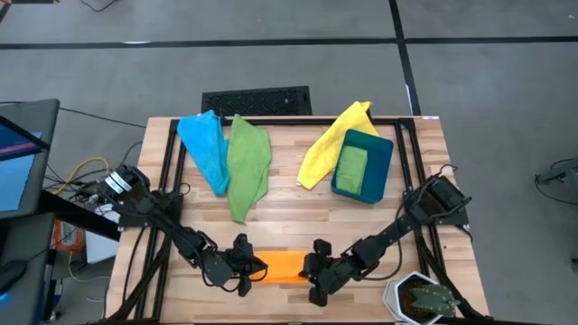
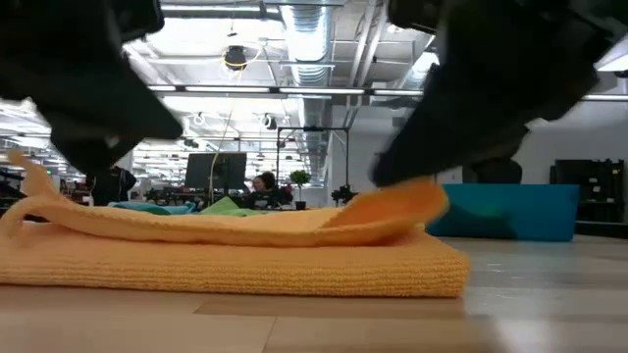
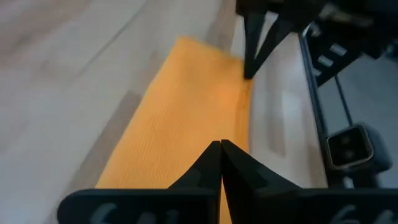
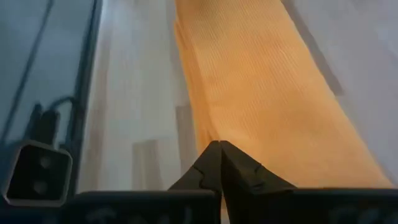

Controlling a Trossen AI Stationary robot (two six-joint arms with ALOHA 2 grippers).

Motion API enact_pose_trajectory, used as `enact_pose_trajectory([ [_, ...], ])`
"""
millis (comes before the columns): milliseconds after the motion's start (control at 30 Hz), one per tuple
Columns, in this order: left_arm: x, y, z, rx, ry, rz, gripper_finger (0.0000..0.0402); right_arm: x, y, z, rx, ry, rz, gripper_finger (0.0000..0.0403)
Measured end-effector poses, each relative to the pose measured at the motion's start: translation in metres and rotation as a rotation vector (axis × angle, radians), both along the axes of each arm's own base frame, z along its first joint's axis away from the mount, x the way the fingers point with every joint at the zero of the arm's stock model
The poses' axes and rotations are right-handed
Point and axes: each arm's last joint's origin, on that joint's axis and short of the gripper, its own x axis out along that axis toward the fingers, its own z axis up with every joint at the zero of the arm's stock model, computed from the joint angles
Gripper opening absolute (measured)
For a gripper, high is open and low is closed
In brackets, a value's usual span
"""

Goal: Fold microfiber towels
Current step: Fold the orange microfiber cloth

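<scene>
Pinching the orange towel (image 1: pixel 287 266) at one short end: left gripper (image 1: pixel 246 268) shut empty above its left part, right gripper (image 1: pixel 313 271) on its right end, near the front edge of the desk (image 1: pixel 289 194). Both wrist views show the fingers fully closed tip to tip over orange cloth, but I read only the right as clamped on a thin layer of fabric.

Towel is already doubled into a long strip; low view shows the top layer lifted and curling off the layer below.

Handling, my read: light, limp, no stiffness. It will sag from the one grip and drape wherever it's let down. Textured microfiber should grip the pads fine, low slip risk. Main risk is catching only the top ply, or both plies when one is wanted.

Best hold: corners or the edge at the short ends, kept taut between the arms.

Other towels: blue (image 1: pixel 204 144) and green (image 1: pixel 247 162) lie bunched at back left, yellow (image 1: pixel 327 140) beside the teal bin (image 1: pixel 379 171), a folded green one (image 1: pixel 351 168) inside it.
</scene>
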Motion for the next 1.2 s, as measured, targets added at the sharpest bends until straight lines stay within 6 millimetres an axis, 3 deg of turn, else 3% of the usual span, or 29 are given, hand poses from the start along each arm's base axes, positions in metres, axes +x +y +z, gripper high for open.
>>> enact_pose_trajectory([
  [200, -0.001, -0.006, -0.014, -0.025, 0.057, -0.043, 0.0001, -0.005, 0.011, -0.018, -0.005, 0.032, 0.033, 0.0007],
  [367, -0.005, -0.010, -0.017, -0.023, 0.086, -0.071, 0.0000, -0.006, 0.015, -0.029, 0.015, 0.059, 0.026, 0.0029],
  [800, -0.020, -0.016, -0.025, 0.043, 0.173, -0.102, 0.0000, -0.005, 0.015, -0.034, 0.023, 0.069, 0.026, 0.0024],
  [967, -0.021, -0.015, -0.026, 0.045, 0.187, -0.094, 0.0000, -0.010, 0.013, -0.020, 0.030, 0.101, 0.085, 0.0039],
  [1200, -0.021, -0.015, -0.027, 0.025, 0.200, -0.071, 0.0000, -0.020, 0.004, 0.031, -0.024, 0.024, 0.086, 0.0061],
])
